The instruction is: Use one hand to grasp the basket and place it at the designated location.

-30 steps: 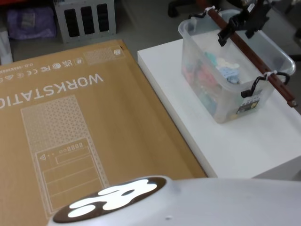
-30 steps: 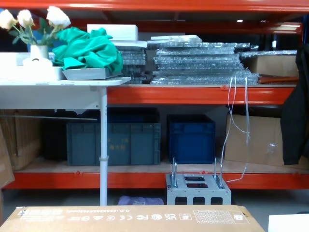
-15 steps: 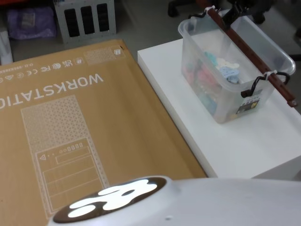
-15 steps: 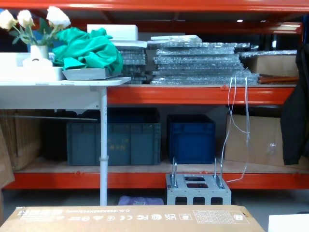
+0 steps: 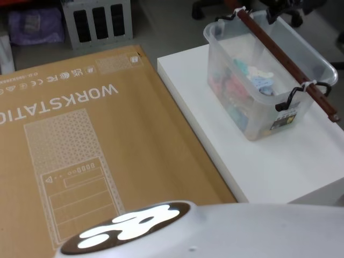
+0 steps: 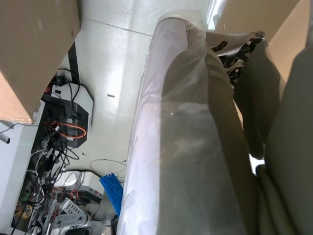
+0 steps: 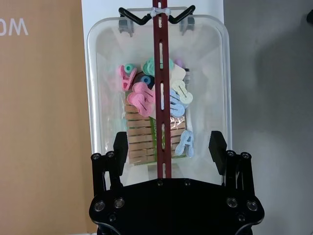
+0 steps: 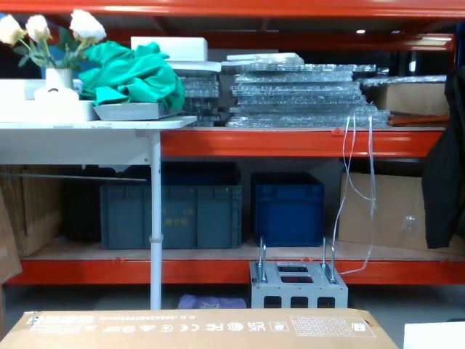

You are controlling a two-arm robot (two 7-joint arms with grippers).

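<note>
The basket [image 5: 269, 80] is a clear plastic tub standing on the white table [image 5: 279, 161] at the right. It holds pink, blue and wooden clothes pegs [image 7: 142, 98]. A reddish-brown bar handle [image 5: 285, 59] runs along its top, tied with a white zip tie [image 7: 160, 11]. My right gripper [image 5: 284, 8] hangs open above the basket's far end, at the head view's top edge. In the right wrist view the right gripper [image 7: 168, 147] looks down into the basket [image 7: 105, 88]. Its black fingers [image 7: 121, 147] stand wide apart on either side of the handle [image 7: 161, 88], clear of it.
A big brown cardboard box [image 5: 80, 150] lies flat to the left of the white table, and its top edge [image 8: 196, 327] shows low in the chest view. Behind are orange shelving, dark blue crates [image 8: 287, 211] and a grey metal stand [image 8: 298, 287].
My right gripper has lifted off the handle and drawn back toward the far end, now mostly past the head view's top edge. The basket has not moved.
</note>
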